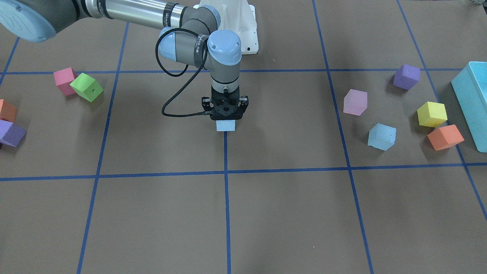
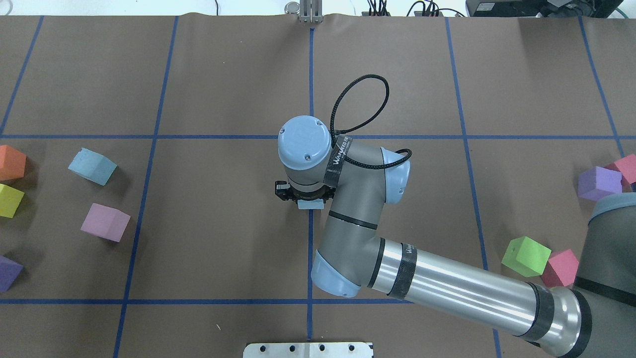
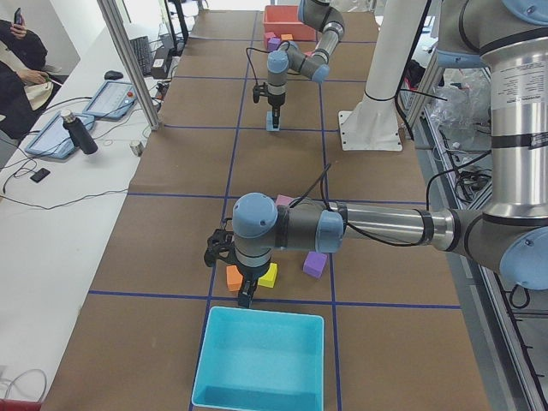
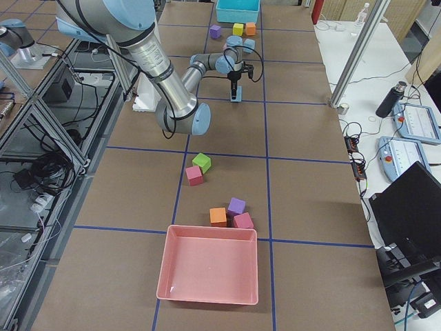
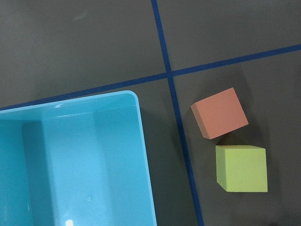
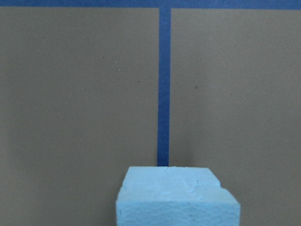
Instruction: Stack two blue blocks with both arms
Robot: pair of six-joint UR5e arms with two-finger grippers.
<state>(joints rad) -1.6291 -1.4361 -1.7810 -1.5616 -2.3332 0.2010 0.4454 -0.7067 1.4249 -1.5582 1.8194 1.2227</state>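
Nearest, left end of table [image 1: 152,213]: left hand [image 3: 246,295] hangs at rim of turquoise plastic box [image 3: 265,360]; aperture cannot be told. Loose pale blue foam cube [image 1: 381,136] lies between box and centre, nearer left hand. Farthest, table centre: right hand [image 1: 225,116] is opening at second pale blue foam cube [image 1: 225,126], over blue centre tape [image 1: 227,213].

You are looking down at one blue block [image 6: 178,197]. It is sitting at the bottom of the picture, in the middle, and its lower part is running off the edge. Its top is looking bumpy and rough. The brown worktop [image 6: 75,103] is lying all around it. A blue tape line [image 6: 164,84] is running straight up from behind the block and is meeting another blue line [image 6: 70,2] going across the very top. A soft shadow is falling just behind the block.
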